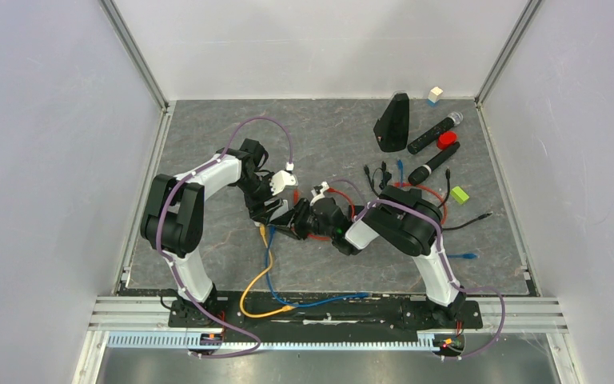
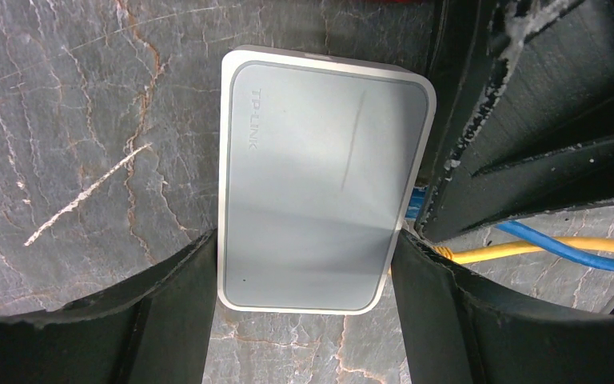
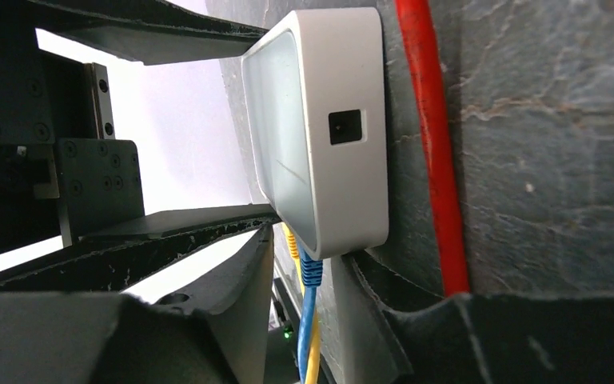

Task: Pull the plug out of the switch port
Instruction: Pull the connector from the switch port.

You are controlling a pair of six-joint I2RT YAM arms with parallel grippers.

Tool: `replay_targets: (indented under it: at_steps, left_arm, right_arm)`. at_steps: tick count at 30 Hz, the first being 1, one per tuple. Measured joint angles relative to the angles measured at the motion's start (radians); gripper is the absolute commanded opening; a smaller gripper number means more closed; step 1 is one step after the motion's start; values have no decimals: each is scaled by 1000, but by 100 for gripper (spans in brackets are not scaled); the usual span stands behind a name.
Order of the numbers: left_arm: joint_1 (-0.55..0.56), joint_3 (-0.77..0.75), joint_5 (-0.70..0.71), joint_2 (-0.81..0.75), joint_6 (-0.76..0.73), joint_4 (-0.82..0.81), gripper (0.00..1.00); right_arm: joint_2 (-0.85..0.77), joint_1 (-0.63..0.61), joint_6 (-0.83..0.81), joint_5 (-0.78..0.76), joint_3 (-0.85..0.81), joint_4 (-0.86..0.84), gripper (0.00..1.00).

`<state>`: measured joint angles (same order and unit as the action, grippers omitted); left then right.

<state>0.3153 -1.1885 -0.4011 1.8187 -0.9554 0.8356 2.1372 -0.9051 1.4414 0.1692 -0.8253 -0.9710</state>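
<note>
A white TP-Link switch (image 2: 320,184) lies flat on the grey marbled table. My left gripper (image 2: 305,240) is shut on it, one black finger pressed to each long side. A blue plug (image 3: 311,272) sits in a port on the switch's edge, with a yellow cable (image 3: 292,240) plugged in beside it. My right gripper (image 3: 312,264) straddles the blue plug, its jaws narrowed but open: a gap shows on one side and the other finger (image 3: 368,312) is almost touching. In the top view both grippers (image 1: 276,212) (image 1: 310,220) meet mid-table, and the switch is partly hidden beneath them.
A red cable (image 3: 432,144) runs along the table just beyond the switch. Yellow (image 1: 252,292) and blue (image 1: 320,302) cables trail to the near edge. At back right are two microphones (image 1: 434,132), a black stand (image 1: 392,122), a red disc (image 1: 447,139), a green block (image 1: 459,194) and loose leads (image 1: 384,172).
</note>
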Motion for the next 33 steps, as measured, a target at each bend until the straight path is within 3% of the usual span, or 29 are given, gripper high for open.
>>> replay_targets:
  at_steps: [3, 10, 17, 33]
  left_arm:
    - [0, 0, -1, 0, 0, 0, 59]
    - [0, 0, 0, 0, 0, -2, 59]
    - [-11, -1, 7, 0, 0, -4, 59]
    - [1, -11, -4, 10, 69, 22, 58]
  right_arm:
    - [0, -1, 14, -15, 3, 1, 27]
    - [6, -3, 37, -32, -1, 8, 25]
    - [19, -4, 49, -36, -23, 20, 0]
    - [-34, -1, -33, 22, 40, 14, 0]
